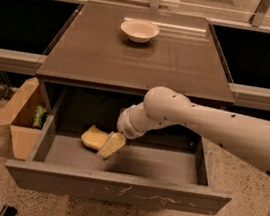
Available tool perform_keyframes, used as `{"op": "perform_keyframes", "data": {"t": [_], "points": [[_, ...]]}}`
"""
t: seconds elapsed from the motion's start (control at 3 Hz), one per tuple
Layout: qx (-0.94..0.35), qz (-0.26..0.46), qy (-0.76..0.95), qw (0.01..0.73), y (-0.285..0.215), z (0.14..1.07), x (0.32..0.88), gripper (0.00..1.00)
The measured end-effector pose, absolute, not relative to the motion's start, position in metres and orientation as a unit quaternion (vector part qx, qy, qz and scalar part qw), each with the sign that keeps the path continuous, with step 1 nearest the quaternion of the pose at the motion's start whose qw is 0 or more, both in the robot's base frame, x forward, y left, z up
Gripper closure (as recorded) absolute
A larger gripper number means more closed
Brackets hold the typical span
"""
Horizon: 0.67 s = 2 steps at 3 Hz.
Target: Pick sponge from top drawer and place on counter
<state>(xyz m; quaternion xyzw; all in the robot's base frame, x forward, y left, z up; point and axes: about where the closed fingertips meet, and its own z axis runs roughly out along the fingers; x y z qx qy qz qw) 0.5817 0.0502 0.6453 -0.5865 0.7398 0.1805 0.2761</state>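
Note:
The top drawer (118, 187) stands pulled open below the counter (138, 55). The pale-yellow sponge (92, 136) lies on the drawer floor at the left of middle. My gripper (110, 146) reaches down into the drawer from the right, its yellowish fingers (112, 144) right against the sponge's right edge and partly covering it. The white arm crosses in from the right at drawer height.
A white bowl (139, 30) sits at the back of the counter. An open cardboard box (18, 116) with a green item stands on the floor left of the drawer. Dark shelves flank the cabinet on both sides.

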Motion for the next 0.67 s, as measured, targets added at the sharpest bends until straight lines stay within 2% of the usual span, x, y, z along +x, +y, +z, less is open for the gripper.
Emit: {"op": "perform_keyframes", "data": {"t": [0.67], "points": [[-0.591,0.192,0.74,0.258,0.072,0.619,0.577,0.0]]}}
